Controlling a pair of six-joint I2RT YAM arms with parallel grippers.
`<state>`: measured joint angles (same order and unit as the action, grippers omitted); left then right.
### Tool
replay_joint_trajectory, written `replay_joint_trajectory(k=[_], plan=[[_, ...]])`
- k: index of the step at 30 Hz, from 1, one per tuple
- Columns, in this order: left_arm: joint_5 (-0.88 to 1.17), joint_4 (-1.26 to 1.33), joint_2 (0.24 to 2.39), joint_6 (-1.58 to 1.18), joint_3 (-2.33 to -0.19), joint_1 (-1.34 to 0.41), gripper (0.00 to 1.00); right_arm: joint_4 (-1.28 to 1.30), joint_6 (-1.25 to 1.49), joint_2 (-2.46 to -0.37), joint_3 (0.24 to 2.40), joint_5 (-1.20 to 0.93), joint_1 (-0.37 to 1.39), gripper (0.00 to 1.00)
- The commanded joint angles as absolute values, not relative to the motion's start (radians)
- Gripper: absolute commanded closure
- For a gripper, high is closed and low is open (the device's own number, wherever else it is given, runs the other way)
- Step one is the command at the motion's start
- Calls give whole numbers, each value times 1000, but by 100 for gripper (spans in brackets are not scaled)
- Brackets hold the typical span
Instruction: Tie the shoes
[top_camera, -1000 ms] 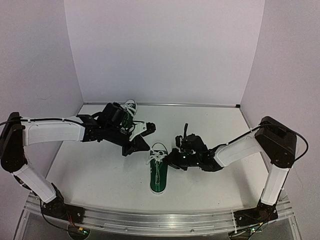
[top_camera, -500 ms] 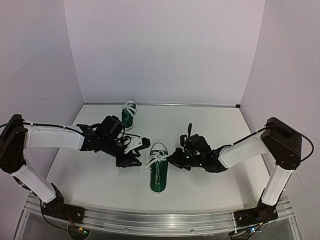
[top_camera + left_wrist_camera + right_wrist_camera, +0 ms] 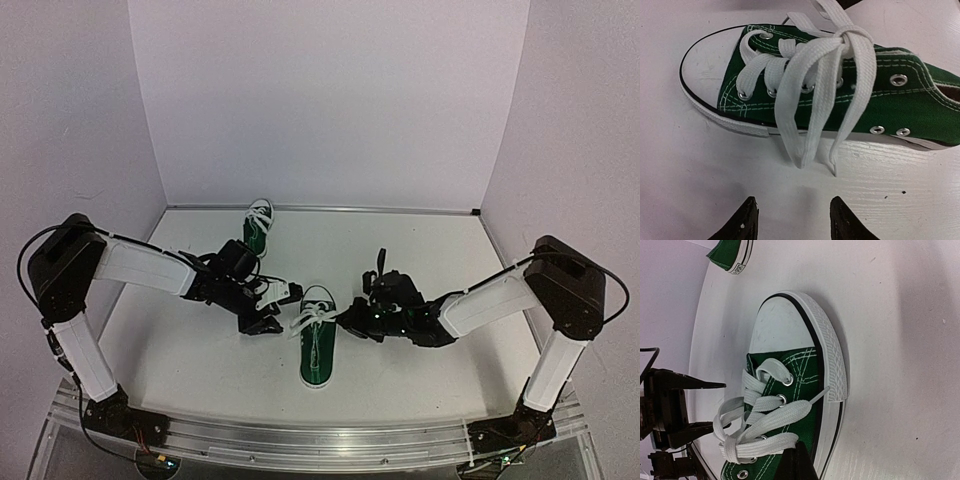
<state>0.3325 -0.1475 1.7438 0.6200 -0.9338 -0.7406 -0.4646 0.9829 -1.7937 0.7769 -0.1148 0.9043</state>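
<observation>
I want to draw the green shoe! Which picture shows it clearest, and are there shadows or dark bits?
Left wrist view: sharpest, the near dark green canvas sneaker shows crisp stitching, with a soft shadow under its white laces. Right wrist view: toe pointing up, and the white table darkens toward the right. Top external view: even light, but the sneaker looks small there.

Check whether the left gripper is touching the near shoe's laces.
Apart. The left wrist view shows the left gripper open, its fingertips short of the hanging laces, with bare table between them.
</observation>
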Motion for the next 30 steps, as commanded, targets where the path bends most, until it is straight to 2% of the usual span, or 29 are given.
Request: replay_joint_trajectory(k=[1,24,26,28,30], plan=[[360,-80,1791,653,-1003,-741,52,-480,989,-1757,766,-83,909,100],[498,-21,1895,608,-1064,-757,61,-480,992,-1760,759,-83,908,100],[495,-22,1897,605,-1068,-759,67,-480,993,-1759,758,-82,908,100],[494,-20,1895,603,-1066,-759,81,-480,993,-1757,755,-81,908,100],[495,-22,1891,601,-1063,-759,90,-479,995,-1754,752,-79,908,100]])
